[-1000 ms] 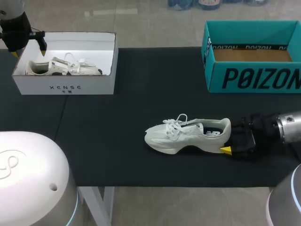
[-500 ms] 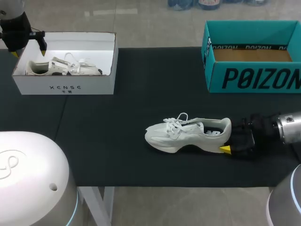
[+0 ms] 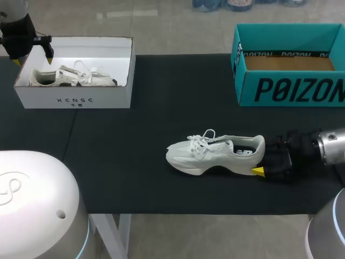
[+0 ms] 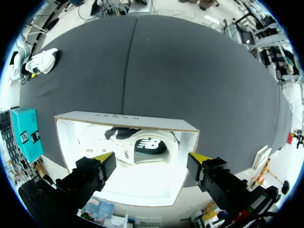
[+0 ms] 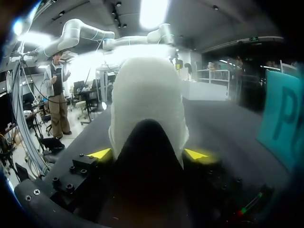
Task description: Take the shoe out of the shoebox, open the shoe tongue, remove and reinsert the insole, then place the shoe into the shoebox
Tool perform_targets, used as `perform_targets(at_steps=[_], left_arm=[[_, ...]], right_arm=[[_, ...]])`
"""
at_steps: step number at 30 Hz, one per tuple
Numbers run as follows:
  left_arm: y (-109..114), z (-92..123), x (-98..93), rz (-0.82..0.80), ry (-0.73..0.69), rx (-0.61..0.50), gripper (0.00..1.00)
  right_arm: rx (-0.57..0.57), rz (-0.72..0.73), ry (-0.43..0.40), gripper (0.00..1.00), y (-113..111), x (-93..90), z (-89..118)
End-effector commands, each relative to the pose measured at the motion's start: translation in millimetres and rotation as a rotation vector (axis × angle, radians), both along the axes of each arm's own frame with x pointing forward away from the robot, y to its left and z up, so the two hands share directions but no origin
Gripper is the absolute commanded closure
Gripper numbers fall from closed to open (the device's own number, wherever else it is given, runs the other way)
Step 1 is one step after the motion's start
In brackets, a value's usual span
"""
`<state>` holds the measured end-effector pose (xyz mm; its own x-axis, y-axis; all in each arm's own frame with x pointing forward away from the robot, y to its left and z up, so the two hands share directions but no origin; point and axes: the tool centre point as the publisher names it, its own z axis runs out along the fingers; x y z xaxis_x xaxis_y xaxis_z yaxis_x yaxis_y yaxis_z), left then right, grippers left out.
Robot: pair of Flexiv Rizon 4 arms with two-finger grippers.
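The shoe (image 3: 214, 154) was out of its box and lay on the black surface (image 3: 135, 162), toe toward my left, between the two boxes and well apart from both. My right gripper (image 3: 262, 159) was clenched on its heel, one yellow tip at each side (in the wrist view the heel filled the gap between them). I judged only the first step done. The laces looked done up, the tongue was not pulled open, and the insole was still in place. All of that, and the return to the box, was left. The teal shoebox (image 3: 291, 89) stood open with nothing in it but its brown floor. The white box (image 3: 73, 100) held a second shoe (image 3: 73, 77), and my left gripper (image 3: 32, 58) hung over it, fingers spread, grasping nothing
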<state>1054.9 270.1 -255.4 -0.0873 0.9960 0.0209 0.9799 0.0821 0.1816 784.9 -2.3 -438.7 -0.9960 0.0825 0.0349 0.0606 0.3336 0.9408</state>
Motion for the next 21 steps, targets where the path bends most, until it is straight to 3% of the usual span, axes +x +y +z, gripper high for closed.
perform_targets(at_steps=[1,11,16,21], left_arm=[[0.2,0.1,0.1,-0.001,-0.001,0.001,0.00],[0.2,0.1,0.1,-0.001,-0.001,0.001,0.00],[-56.1,-0.7,-17.3,-0.073,0.030,-0.016,0.00],[-114.0,2.2,-48.5,-0.111,0.054,-0.018,0.00]], right_arm=[[-0.003,-0.002,0.001,1.00,2.6,-0.3,-5.6],[-0.003,-0.002,0.001,1.00,2.6,-0.3,-5.6],[-0.003,-0.002,0.001,1.00,2.6,-0.3,-5.6],[-0.003,-0.002,0.001,1.00,2.6,-0.3,-5.6]])
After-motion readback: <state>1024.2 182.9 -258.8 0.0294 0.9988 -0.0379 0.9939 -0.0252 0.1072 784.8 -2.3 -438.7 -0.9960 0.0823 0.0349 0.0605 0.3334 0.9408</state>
